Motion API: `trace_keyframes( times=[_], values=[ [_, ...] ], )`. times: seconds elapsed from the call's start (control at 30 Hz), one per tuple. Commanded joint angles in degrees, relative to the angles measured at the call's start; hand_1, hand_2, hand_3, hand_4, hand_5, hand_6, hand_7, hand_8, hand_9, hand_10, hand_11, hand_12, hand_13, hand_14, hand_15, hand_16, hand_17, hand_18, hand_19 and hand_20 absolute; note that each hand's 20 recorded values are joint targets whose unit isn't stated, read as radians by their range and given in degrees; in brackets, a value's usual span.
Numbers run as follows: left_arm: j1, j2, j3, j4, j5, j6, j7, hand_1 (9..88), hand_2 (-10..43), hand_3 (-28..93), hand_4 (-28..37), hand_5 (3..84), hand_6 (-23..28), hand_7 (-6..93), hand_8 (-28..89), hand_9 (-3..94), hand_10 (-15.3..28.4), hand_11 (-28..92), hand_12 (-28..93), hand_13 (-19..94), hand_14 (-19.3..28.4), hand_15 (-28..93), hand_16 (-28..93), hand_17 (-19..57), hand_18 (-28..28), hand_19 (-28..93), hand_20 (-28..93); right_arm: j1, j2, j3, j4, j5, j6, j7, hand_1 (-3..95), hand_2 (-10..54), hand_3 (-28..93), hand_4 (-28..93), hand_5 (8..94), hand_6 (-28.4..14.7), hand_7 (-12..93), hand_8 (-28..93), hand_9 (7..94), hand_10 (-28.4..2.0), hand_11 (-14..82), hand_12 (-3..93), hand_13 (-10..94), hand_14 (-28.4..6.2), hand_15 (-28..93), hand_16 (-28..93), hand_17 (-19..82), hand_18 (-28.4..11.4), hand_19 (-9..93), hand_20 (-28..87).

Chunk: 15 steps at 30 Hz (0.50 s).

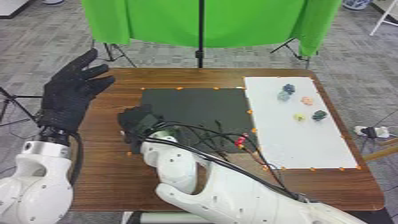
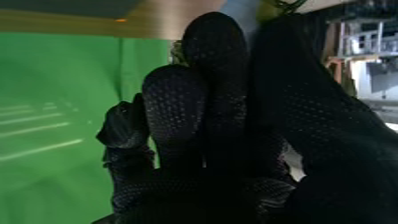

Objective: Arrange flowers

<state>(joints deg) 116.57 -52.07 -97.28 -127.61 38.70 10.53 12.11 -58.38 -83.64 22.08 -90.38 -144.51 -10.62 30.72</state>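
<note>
Fingers of the fabric-gloved left hand (image 1: 67, 95) straight, apart; the right hand's (image 1: 135, 120) hold, I cannot tell; small, rounded blooms (image 1: 306, 100) dot a flat white sheet (image 1: 298, 142).

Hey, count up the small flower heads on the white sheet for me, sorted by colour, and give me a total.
Dark blue flower head: 1
Light blue flower head: 1
Peach flower head: 1
Yellow flower head: 1
Dark green flower head: 1
Total on the white sheet: 5
</note>
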Motion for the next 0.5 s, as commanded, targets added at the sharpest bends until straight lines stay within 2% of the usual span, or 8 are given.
trace_keyframes(
  times=[0.03,0.23,0.3,0.37,0.4,0.47,0.5],
  values=[
    [-1.71,-1.02,0.93,1.45,0.34,-1.34,-0.98,25.5,5.7,78,-22.2,35.2,8.1,14.0,-10,34.1,20.7,26,12,27,28.4,56,-9,-6.6,28.4,64,-4,0.02,-0.5,3.3,2.43,-2.83,-3.92,0.21,47.4,-9.5,70,-28,78.1,2.3,13,-2,79.4,-8.9,42.2,27.3,66,-10.6,80,18,26,-28.1,93,53],
    [-0.75,-0.8,0.95,1.2,0.08,-1.07,-0.16,25.6,5.8,78,-22.1,35.3,8.2,13.9,-10,34.1,20.8,26,12,27,28.4,56,-9,-6.6,28.4,64,-4,-0.25,-0.74,3.37,2.17,-4.3,-4.3,-0.08,43.1,-9.5,73,-28,71.8,2.0,13,-12,74.8,-10.2,46.6,24.0,64,-11.5,82,16,25,-28.2,93,54],
    [-1.22,-1.37,0.69,1.39,0.42,-1.57,-1.39,25.6,5.8,78,-22.1,35.3,8.3,13.8,-10,34.1,20.7,26,12,27,28.4,56,-9,-6.6,28.4,64,-4,-1.1,-1.26,4.75,2.13,-4.97,-5.04,-0.47,42.9,-9.5,73,-28,71.5,1.9,14,-12,74.6,-10.3,47.0,23.5,64,-11.6,82,16,25,-28.3,93,55],
    [-0.68,-1.86,0.35,1.27,0.44,-1.52,-1.52,25.6,5.8,78,-22.0,35.4,8.3,13.8,-10,34.1,20.7,26,12,27,28.4,56,-9,-6.6,28.4,64,-4,-2.07,-1.31,6.0,1.69,-6.06,-6.14,-1.67,42.7,-9.5,73,-28,71.2,1.8,14,-12,74.4,-10.7,47.4,23.2,64,-11.7,82,16,25,-28.3,93,55],
    [0.58,-2.07,-0.15,0.89,0.36,-1.41,-0.97,25.5,5.7,78,-21.9,35.4,8.3,13.8,-10,34.1,20.7,26,12,27,28.4,56,-9,-6.6,28.4,64,-4,-2.38,-0.94,6.17,1.02,-5.58,-6.13,-1.57,42.3,-9.5,73,-28,71.1,1.8,14,-12,74.3,-10.8,47.8,22.9,64,-11.9,82,16,25,-28.3,93,55],
    [3.09,-3.2,-1.64,0.2,0.37,-1.0,-0.84,25.6,5.8,78,-21.9,35.4,8.3,13.8,-10,34.1,20.7,26,12,27,28.4,56,-9,-6.5,28.4,64,-4,-4.61,-1.01,8.97,-0.44,-6.53,-6.36,-2.88,41.8,-9.5,74,-28,70.9,1.5,14,-12,74.0,-11.1,48.3,22.3,64,-11.9,82,16,25,-28.3,93,55],
    [4.91,-3.53,-2.44,-0.27,0.12,-0.72,-0.05,25.6,5.8,78,-21.9,35.4,8.3,13.8,-10,34.1,20.7,26,12,27,28.4,56,-9,-6.5,28.4,64,-4,-3.49,0.6,8.16,-1.79,-3.36,-5.63,-1.02,41.3,-9.5,74,-28,70.6,1.4,13,-12,73.8,-11.2,48.7,21.9,63,-12.0,82,16,25,-28.3,93,55]
  ],
)
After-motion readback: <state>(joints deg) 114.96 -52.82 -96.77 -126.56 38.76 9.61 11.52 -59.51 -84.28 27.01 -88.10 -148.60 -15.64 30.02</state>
